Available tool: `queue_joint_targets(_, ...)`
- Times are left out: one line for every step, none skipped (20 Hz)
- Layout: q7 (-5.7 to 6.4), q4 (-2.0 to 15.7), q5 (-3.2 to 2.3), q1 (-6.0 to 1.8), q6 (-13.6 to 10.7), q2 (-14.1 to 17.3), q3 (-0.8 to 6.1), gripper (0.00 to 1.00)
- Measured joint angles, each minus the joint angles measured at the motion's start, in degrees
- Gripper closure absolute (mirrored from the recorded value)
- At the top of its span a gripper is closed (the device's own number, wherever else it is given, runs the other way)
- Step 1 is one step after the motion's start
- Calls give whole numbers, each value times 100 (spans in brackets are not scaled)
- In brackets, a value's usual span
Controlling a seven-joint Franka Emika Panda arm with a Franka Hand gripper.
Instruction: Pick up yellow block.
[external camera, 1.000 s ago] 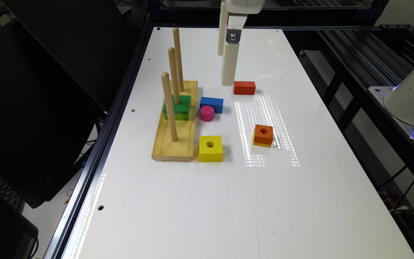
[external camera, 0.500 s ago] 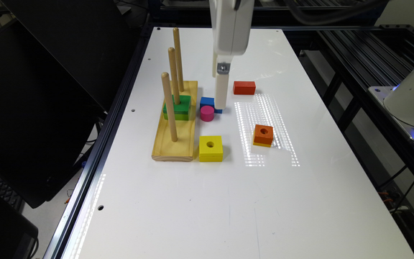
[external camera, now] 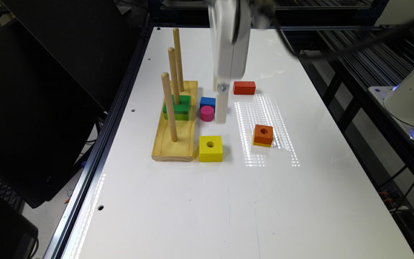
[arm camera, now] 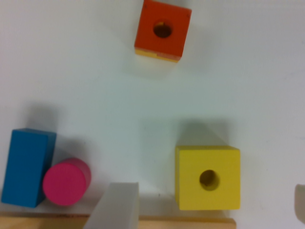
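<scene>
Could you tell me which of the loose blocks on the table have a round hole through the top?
Two: the bright yellow square wooden block and the smaller orange wooden block.

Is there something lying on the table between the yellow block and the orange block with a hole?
No. In the exterior view, only bare white table separates the yellow block from the orange block. The wrist view shows the same bare stretch.

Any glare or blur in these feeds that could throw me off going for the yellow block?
Exterior view: a striped glare patch on the table runs beside and under the orange block, clear of the yellow block; the arm is motion-blurred. Wrist view: slightly soft overall, but the yellow block and its hole read clearly, with only faint shadows.
</scene>
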Motion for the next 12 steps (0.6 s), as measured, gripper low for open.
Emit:
queue_joint_targets(8,8,-9,1,0,7,0,0)
queue_joint_targets(9,8,-9,1,-2,-1,1,0)
queue_joint_targets(11,8,-9,1,-2,-7,2,0)
queue_joint_targets(11,9,-9,1,-2,-9,3,0)
queue_joint_targets(11,9,-9,1,-2,-9,3,0)
queue_joint_targets(11,9,-9,1,-2,-9,3,0)
queue_joint_targets(11,4,-9,1,-2,-4,2,0)
queue_joint_targets(12,-6,-11,2,2,14,0,0)
queue_joint_targets(14,-17,-19,2,20,41,-4,0)
queue_joint_targets(30,-32,-56,2,76,101,-12,0)
queue_joint_targets(61,-35,-112,2,132,172,-21,0)
queue_joint_targets(94,-36,-174,2,198,254,-31,0)
